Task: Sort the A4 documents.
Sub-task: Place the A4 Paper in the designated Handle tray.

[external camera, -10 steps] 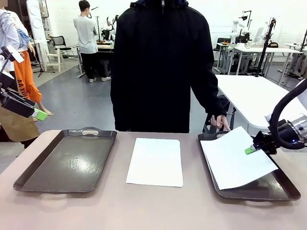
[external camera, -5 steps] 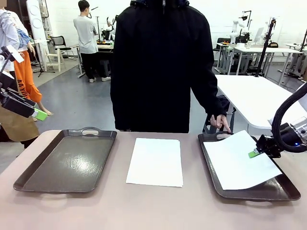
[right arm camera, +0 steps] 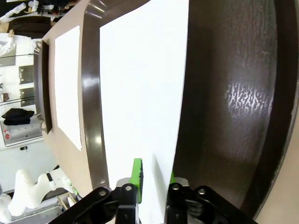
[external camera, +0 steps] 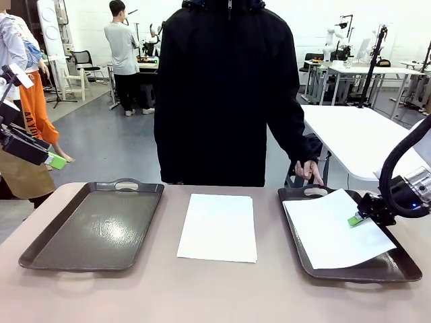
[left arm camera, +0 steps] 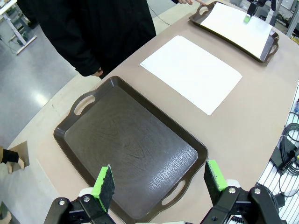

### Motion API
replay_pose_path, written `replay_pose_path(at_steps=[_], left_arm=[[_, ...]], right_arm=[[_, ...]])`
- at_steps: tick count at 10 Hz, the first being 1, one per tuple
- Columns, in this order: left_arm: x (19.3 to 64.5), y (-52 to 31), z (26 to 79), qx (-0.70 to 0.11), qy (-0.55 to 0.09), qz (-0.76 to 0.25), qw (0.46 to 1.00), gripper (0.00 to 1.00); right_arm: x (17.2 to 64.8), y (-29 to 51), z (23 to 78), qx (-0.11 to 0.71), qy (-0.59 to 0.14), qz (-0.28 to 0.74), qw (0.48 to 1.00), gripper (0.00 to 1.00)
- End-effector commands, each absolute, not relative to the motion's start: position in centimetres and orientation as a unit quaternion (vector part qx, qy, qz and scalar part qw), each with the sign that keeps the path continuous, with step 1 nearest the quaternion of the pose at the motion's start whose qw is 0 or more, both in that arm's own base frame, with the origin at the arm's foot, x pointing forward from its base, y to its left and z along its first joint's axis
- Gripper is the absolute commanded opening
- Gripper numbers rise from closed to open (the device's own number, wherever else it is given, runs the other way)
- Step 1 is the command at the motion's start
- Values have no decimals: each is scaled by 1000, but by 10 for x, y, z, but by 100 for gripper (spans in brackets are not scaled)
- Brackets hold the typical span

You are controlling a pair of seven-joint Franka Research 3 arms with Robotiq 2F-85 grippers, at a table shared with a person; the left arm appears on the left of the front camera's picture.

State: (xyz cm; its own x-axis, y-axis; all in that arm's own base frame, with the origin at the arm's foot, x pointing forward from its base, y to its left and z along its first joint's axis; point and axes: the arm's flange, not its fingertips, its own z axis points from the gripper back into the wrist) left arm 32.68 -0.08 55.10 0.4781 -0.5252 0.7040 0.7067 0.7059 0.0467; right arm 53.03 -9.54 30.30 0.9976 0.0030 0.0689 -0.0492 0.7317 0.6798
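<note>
Two arms are posed quite differently. The left gripper (left arm camera: 159, 175) hangs high above the left edge of the tabletop (external camera: 202, 289), tilted down over the empty left tray (external camera: 94, 229), its green pads spread wide with nothing between them. The right arm comes in low over the tabletop's right edge. The right gripper (external camera: 355, 219) points inward and slightly down at the right-hand edge of a white sheet (external camera: 337, 232). In the right wrist view its fingers stand a narrow gap apart, with that edge of the paper running up to them; whether a pad touches the paper cannot be told.

That sheet lies in the right tray (external camera: 397, 266), turned a little askew so its near right corner reaches toward the tray's wall. A second sheet (external camera: 218, 226) lies flat on the bare middle of the tabletop, between the two trays and touching neither.

A person in a black coat (external camera: 225, 87) stands at the far edge, facing the middle sheet. One hand (external camera: 310, 172) reaches down to the far handle of the right tray, close to the far corner of the sheet there.
</note>
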Motion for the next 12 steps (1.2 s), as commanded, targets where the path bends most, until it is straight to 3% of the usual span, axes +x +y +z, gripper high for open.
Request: replay_pose_path(at_steps=[1,2,3,4,5,6,7,8,12], left_arm=[[327,0,551,-129,-361,-366,848,100],[327,0,551,-129,-361,-366,848,100],[327,0,551,-129,-361,-366,848,100],[327,0,551,-129,-361,-366,848,100],[327,0,551,-129,-361,-366,848,100],[327,0,551,-129,-361,-366,848,100],[327,0,551,-129,-361,-366,848,100],[327,0,551,-129,-361,-366,848,100],[327,0,551,-129,-361,-366,848,100]], right_arm=[[522,-87,308,328,-33,7,944,25],[520,-85,311,313,-35,7,949,58],[519,-85,313,295,-38,4,955,44],[519,-85,315,290,-39,3,956,77],[519,-85,317,282,-36,4,959,64],[518,-85,321,265,-36,3,963,97],[517,-86,324,252,-38,1,967,83],[516,-87,328,253,-42,1,966,100],[516,-86,332,260,-43,7,964,100]])
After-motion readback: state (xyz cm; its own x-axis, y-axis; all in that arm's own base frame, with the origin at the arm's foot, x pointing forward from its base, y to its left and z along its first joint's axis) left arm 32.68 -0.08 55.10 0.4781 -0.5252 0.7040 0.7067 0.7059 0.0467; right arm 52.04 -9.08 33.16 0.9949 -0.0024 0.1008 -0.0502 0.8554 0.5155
